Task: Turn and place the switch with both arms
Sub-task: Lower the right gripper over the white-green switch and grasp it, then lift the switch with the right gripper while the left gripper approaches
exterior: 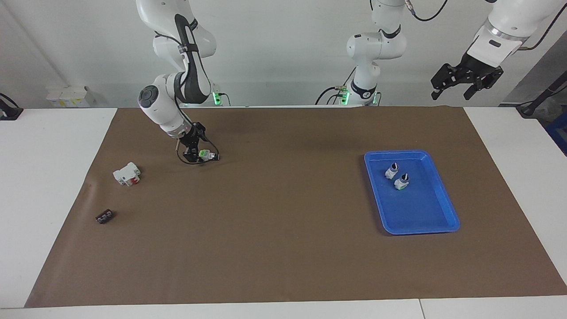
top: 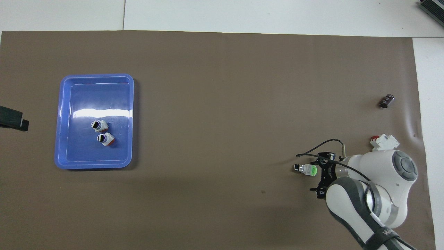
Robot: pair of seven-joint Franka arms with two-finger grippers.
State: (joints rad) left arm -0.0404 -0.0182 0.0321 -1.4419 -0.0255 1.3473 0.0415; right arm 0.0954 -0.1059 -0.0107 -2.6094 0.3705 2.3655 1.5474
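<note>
Green end first, the switch [exterior: 207, 154] sits right at the tips of the right gripper [exterior: 193, 153], low over the brown mat [exterior: 283, 248]. I cannot tell if it is gripped. Up high, the left gripper [exterior: 460, 84] waits, open.

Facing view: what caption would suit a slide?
Right gripper meets small white green-ended switch on brown mat; left gripper waits aloft.

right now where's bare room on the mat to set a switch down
The widest bare stretch lies between the blue tray and the right end effector at its switch. The tray floor is free in its half farther from the robots; two switches fill the nearer part. The white block and black block crowd the right arm's end.
</note>
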